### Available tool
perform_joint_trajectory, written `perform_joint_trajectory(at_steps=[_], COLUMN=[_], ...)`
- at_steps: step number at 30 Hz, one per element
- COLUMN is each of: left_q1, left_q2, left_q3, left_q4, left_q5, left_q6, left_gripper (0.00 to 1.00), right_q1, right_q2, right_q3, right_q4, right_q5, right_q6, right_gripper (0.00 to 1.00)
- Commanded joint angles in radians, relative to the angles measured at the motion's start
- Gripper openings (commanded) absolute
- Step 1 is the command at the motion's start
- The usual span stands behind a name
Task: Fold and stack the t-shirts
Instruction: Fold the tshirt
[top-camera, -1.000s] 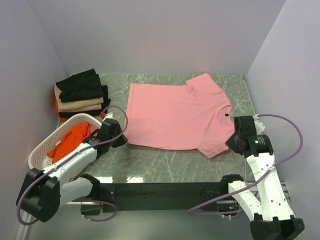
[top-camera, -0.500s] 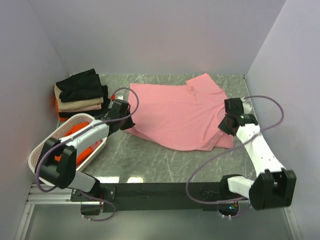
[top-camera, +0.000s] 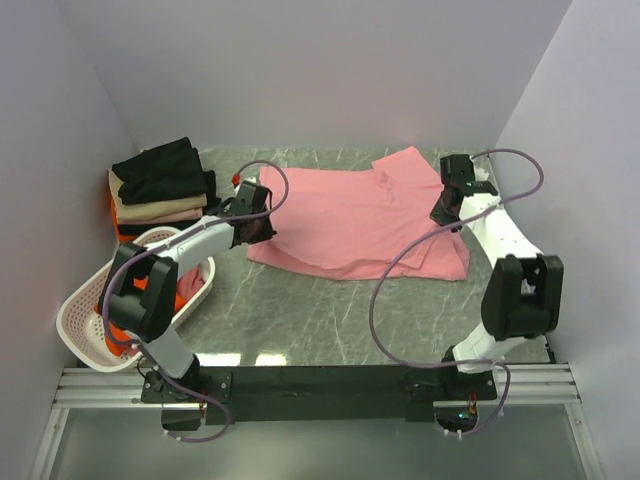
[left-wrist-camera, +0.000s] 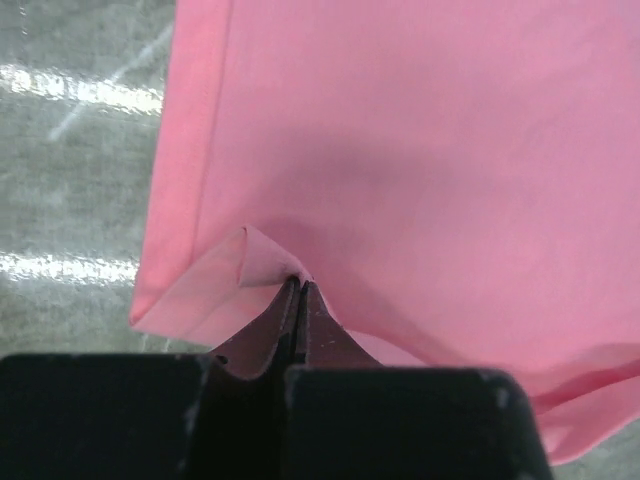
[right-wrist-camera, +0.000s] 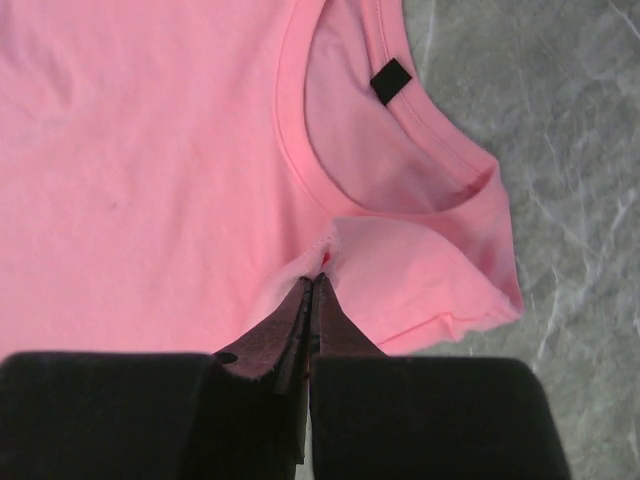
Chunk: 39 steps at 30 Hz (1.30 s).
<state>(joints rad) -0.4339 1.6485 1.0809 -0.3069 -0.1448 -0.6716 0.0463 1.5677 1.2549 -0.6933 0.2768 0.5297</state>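
1. Basket (top-camera: 82, 303): white, perforated, at the lower left of the top view. It holds an orange-red shirt (top-camera: 168, 292).

2. Stack of folded shirts (top-camera: 160, 185): at the upper left, on the desk (top-camera: 300, 315), just behind the basket. A black shirt lies on top, a beige one beneath it, and an orange-red edge shows at the left side of the stack.

3. Left claw (left-wrist-camera: 300, 288): the jaws are pressed together on a hem corner of the pink shirt (top-camera: 350, 215), at that shirt's left end. In the left wrist view the pinched corner stands folded up above a further layer of pink cloth, with bare desk to the left.

4. Pink shirt: spread across the centre and right of the desk, well apart from the stack. Its near edge runs slanted, and a second layer shows along that edge.

5. Right claw (right-wrist-camera: 318, 280): the jaws are clamped on a fold of pink cloth at the right end of the shirt, just beside the neckline. A black label (right-wrist-camera: 391, 81) sits inside the collar, above the pinch point.
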Motion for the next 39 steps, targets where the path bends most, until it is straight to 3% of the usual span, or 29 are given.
perform_joint_trajectory(at_steps=[1, 19, 39], left_q1=[0.018, 0.09, 0.118], left_q2=[0.017, 0.111, 0.264], left_q3=[0.047, 0.151, 0.284], left_q4=[0.0, -0.032, -0.058], left_q5=[-0.05, -0.05, -0.026], left_q6=[0.014, 0.037, 0.089], left_gripper=[0.0, 0.01, 0.01], right_q1=[-0.016, -0.025, -0.037], right_q2=[0.066, 0.198, 0.295], right_q3=[0.075, 0.245, 0.296], right_q4=[0.029, 0.006, 0.003], right_q5=[0.022, 0.065, 0.076], right_q6=[-0.037, -0.076, -0.096], right_gripper=[0.0, 0.0, 0.0])
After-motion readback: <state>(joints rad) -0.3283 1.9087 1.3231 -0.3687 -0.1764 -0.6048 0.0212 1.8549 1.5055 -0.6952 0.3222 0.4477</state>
